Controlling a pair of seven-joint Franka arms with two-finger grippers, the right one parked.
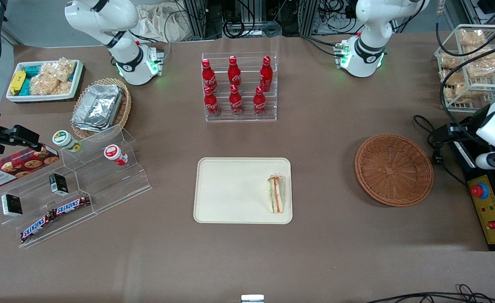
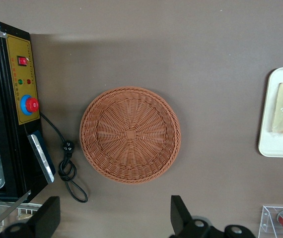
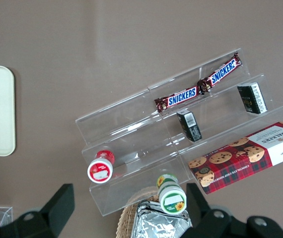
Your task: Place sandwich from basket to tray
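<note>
The sandwich (image 1: 276, 194) already lies on the tray (image 1: 230, 189), near its three-o'clock rim. The basket (image 1: 393, 169) is empty. The tool (image 2: 112, 218) hovers above it, fingers spread, holding nothing; best simply retreat clear.

Brown table cloth (image 1: 323, 139) covers whole table, matte, few soft creases. Even light from above, soft shadows only. Above table's upper edge in front view: grey floor (image 1: 41, 25), metal frame legs (image 1: 197, 17), many black cables (image 1: 247, 21), crumpled beige cloth (image 1: 163, 21). At working arm's end of table: black control box (image 1: 489, 210) with yellow panel, red round button, red switch. More black cables (image 1: 440, 296) at table edge nearest front camera. No walls or windows visible.
</note>
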